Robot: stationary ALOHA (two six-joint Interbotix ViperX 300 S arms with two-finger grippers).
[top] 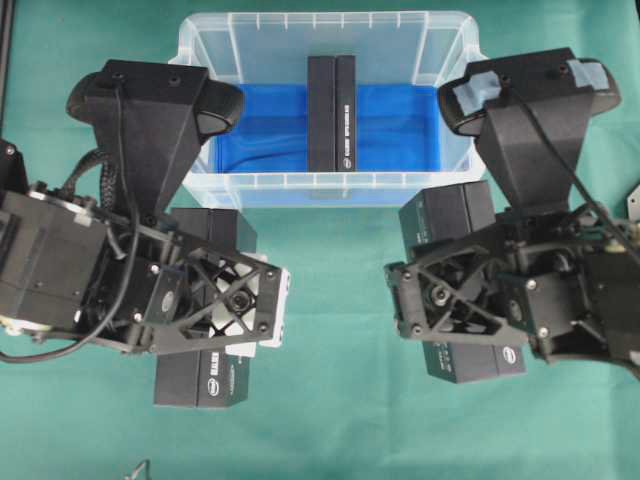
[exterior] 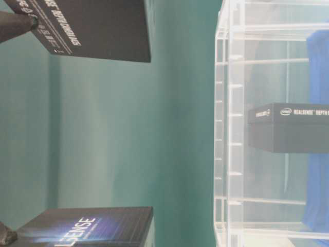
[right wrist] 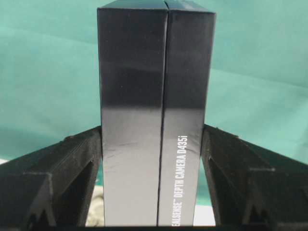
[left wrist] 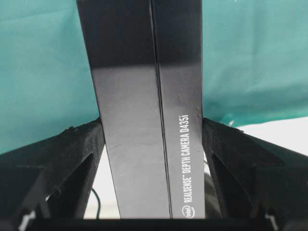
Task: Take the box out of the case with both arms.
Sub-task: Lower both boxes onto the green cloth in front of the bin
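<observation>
The clear case [top: 215, 185] with a blue liner stands at the back middle. One black RealSense box [top: 331, 112] stands on edge inside it and shows through the wall in the table-level view [exterior: 288, 126]. My left gripper [top: 232, 300] is shut on a second black box [top: 196, 382], gripped between both fingers [left wrist: 82, 149] in the left wrist view [left wrist: 144, 96]. My right gripper [top: 452, 300] is shut on a third black box [top: 478, 362], also seen in the right wrist view [right wrist: 156, 86]. Both held boxes hang in front of the case, above the height of its rim [exterior: 222, 128].
Green cloth [top: 340, 400] covers the table. Both arms' black camera mounts [top: 150, 100] [top: 530, 95] overhang the case's left and right ends. A pale metal part [top: 632, 200] lies at the right edge. A small thin object [top: 140, 470] lies at the front edge.
</observation>
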